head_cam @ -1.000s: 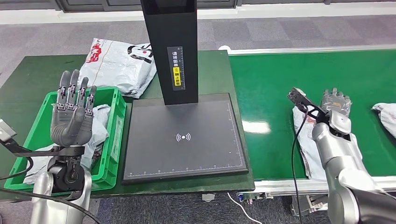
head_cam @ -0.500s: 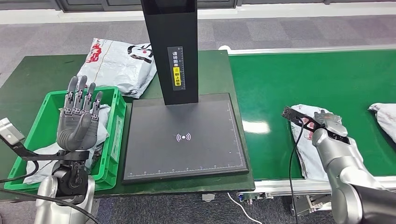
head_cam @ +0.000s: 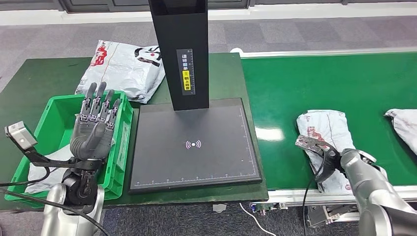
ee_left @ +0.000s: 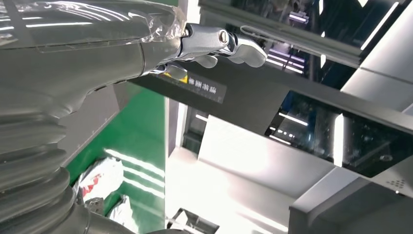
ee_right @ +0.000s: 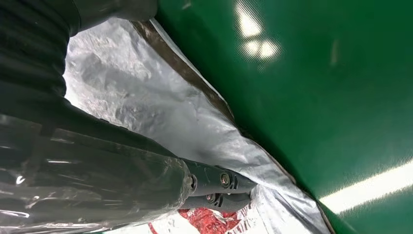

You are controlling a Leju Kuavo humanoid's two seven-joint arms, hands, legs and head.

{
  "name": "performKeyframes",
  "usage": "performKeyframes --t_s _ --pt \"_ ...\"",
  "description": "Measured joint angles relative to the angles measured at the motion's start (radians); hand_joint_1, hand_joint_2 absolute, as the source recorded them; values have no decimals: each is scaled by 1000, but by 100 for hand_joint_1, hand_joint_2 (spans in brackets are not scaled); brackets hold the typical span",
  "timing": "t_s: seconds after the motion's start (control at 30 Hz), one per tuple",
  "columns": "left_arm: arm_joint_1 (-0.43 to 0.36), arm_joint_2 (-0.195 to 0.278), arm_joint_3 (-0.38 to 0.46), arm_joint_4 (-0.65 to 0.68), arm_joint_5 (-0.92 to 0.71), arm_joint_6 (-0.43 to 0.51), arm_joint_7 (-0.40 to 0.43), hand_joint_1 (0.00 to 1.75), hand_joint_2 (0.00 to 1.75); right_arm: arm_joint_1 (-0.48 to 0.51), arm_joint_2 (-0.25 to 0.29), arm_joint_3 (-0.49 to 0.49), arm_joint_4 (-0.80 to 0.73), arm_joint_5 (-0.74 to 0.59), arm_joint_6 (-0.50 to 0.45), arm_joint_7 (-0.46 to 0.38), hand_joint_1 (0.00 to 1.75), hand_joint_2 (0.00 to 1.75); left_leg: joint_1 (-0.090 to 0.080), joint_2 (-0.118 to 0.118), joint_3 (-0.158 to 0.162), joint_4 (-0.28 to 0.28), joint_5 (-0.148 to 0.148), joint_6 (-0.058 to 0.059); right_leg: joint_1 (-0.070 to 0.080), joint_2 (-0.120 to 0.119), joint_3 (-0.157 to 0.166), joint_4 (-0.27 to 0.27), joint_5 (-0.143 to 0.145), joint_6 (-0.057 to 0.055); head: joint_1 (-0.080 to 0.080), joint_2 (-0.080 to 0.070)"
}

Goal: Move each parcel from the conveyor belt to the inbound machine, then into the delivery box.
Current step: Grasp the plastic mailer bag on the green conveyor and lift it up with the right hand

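The right hand now lies low across the middle of the parcel; the left hand sits farther right over the bin.

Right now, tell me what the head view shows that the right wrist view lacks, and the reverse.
Head view alone: the green plastic delivery box, the black flat scanner plate, the left robot hand raised over the box. Right wrist view alone: the right robot hand's dark fingers lying on the bag, by its red print. Both: the grey plastic parcel bag on the green conveyor belt.
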Motion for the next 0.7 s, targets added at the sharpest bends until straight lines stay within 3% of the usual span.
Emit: performKeyframes --t_s 0.13,0.27,0.3,0.7 --pt "-9 0 0 16 10 -8 10 0 175 4 -9 -2 0 5 31 -14 2 175 0 0 1 0 0 0 0 0 1 0 0 0 0 0" --pt "-14 0 -1 34 18 -16 17 0 175 12 -17 -2 0 9 36 -18 168 175 0 -1 2 0 0 0 0 0 2 0 0 0 0 0" --pt "-15 0 -1 37 20 -16 18 0 175 15 -20 -2 0 8 34 -17 175 175 0 -1 2 0 0 0 0 0 2 0 0 0 0 0" --pt "-19 0 -1 45 32 -14 21 0 175 23 -43 -5 0 -14 10 -7 175 175 0 -2 5 1 -2 4 0 -2 8 -2 -2 3 0 0"
